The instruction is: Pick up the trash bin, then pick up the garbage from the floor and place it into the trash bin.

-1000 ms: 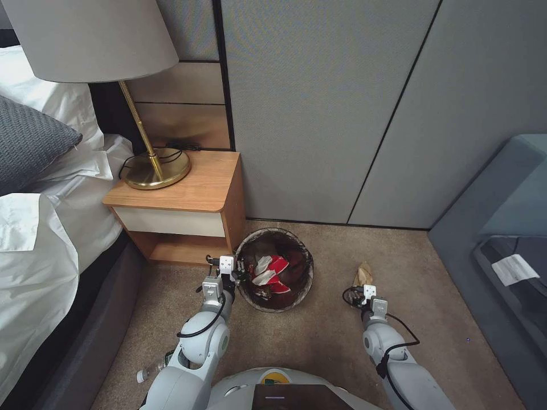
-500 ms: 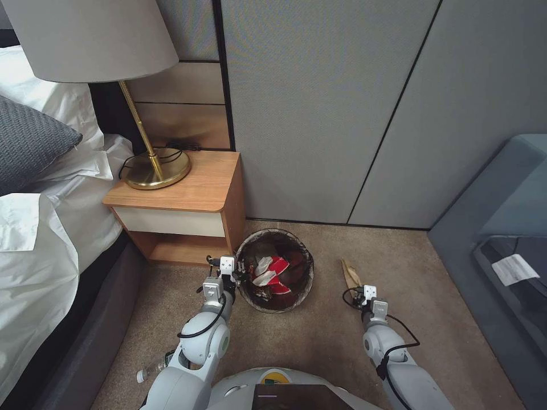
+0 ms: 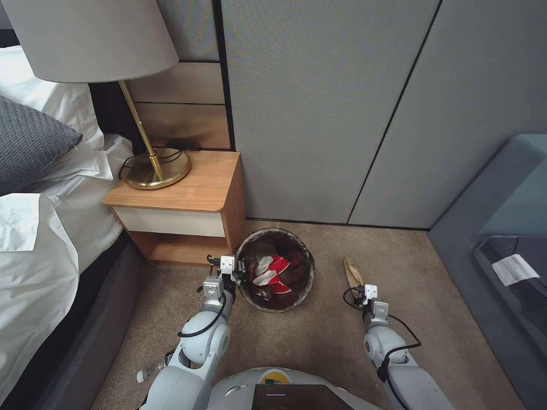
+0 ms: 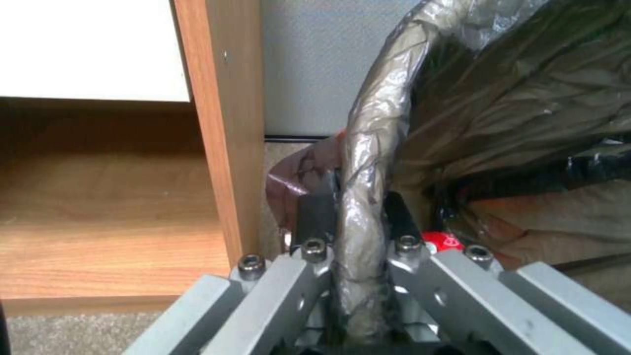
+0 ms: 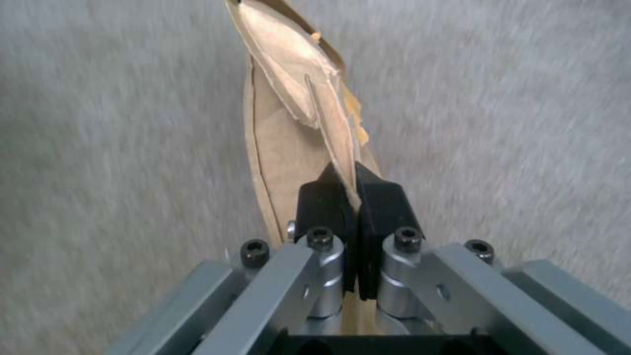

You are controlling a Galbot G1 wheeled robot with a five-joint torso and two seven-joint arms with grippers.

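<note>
The trash bin (image 3: 275, 237) stands on the carpet beside the nightstand, its brown liner rim (image 4: 368, 148) wrapped in plastic. Red-and-white cartons (image 3: 272, 270) lie inside it. My left gripper (image 3: 239, 272) is shut on the bin's rim, one finger (image 4: 317, 212) outside and one inside. To the bin's right, my right gripper (image 3: 358, 294) is shut on a tan paper bag (image 3: 352, 273), which sticks up from the fingers (image 5: 320, 202) above the carpet. The bag (image 5: 289, 128) is pinched at its edge. A small clear bottle (image 3: 152, 369) lies on the floor by my left arm.
A wooden nightstand (image 3: 188, 199) with a brass lamp (image 3: 154, 168) stands just left of the bin. The bed (image 3: 45, 228) runs along the left. A grey wall (image 3: 342, 114) is behind, and a grey cabinet (image 3: 501, 228) blocks the right side. Open carpet (image 3: 319, 336) lies between the arms.
The tan paper bag has gone from a crumpled heap on the carpet to standing upright in my right gripper's grip. The left gripper and the bin have held still.
</note>
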